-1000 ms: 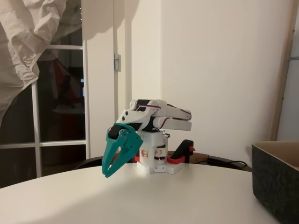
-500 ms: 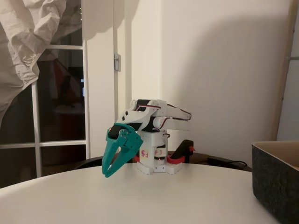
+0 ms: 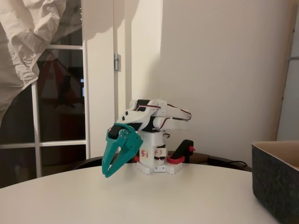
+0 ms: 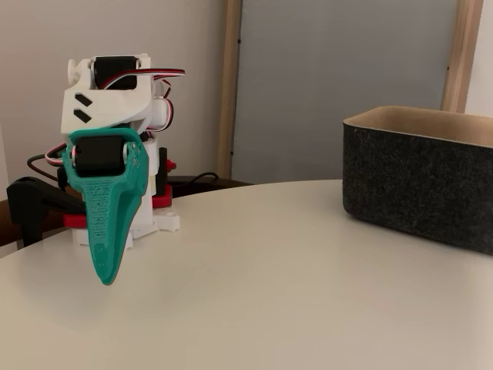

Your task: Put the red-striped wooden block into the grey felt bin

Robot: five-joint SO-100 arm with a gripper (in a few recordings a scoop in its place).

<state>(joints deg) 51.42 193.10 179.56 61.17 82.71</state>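
Inspector: Fixed view first. Where does your tool sit?

Operator: My tool (image 3: 108, 171) hangs off the folded white arm (image 3: 159, 114), tips pointed down at the white desk (image 3: 154, 196) and just above it. Its two teal fingers (image 3: 122, 156) are closed together, with nothing between them. From the other fixed camera I see my tool (image 4: 105, 274) edge-on as one teal blade, so any gap cannot be judged there.

Inspector: And the grey felt bin?

Operator: It stands on the desk well apart from my tool, off to its right in both fixed views. One shows only a dark corner at the frame edge (image 3: 275, 179); the other shows the grey felt bin (image 4: 420, 177) upright, with thick dark walls and a tan inner rim.

Inspector: The red-striped wooden block?

Operator: I cannot place it from these pictures. My tool holds nothing.

Inspector: Behind the tool?

Operator: My arm's white base (image 3: 156, 161) with a red clamp, against a pale wall.
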